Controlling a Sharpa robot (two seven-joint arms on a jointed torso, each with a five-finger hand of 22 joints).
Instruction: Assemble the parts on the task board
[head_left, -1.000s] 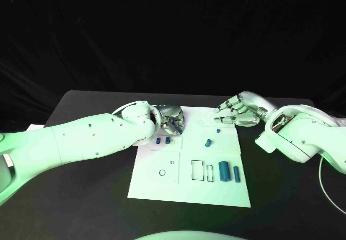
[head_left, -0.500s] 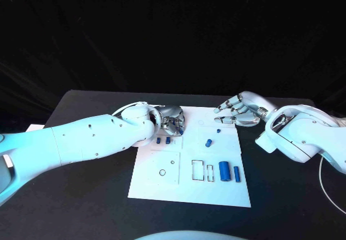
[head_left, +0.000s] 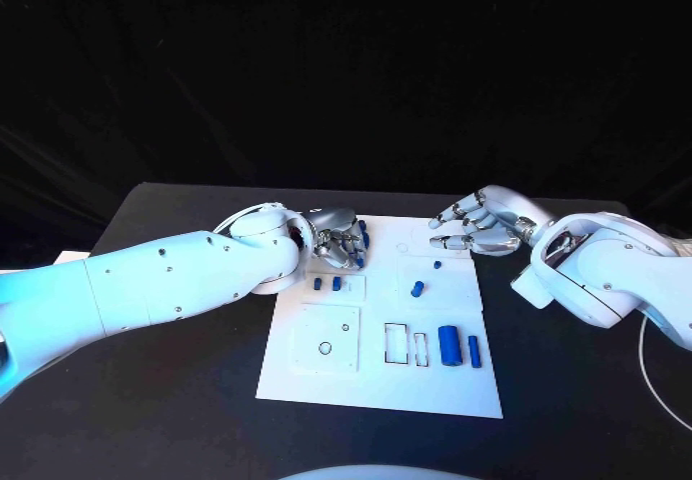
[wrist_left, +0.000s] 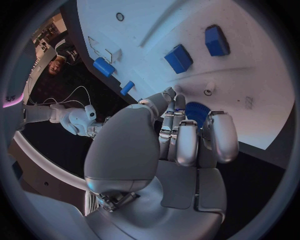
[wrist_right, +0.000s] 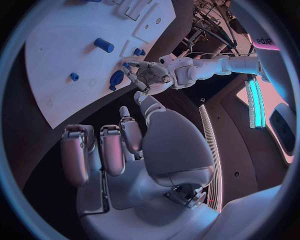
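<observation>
Left hand (head_left: 336, 243) hung over board's (head_left: 332, 375) far corner, fingers curled beside a blue part (wrist_left: 195, 111), maybe touching. Right hand (head_left: 479, 226) waited empty, fingers bent.

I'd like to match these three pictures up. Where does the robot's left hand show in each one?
Head view: the left hand is over the far left corner of the task board.
Left wrist view: the left hand takes up the circle's middle, fingers reaching over the task board.
Right wrist view: the left hand is small, beyond the right hand, at the edge of the task board.
Shared landmark: the white task board.
</observation>
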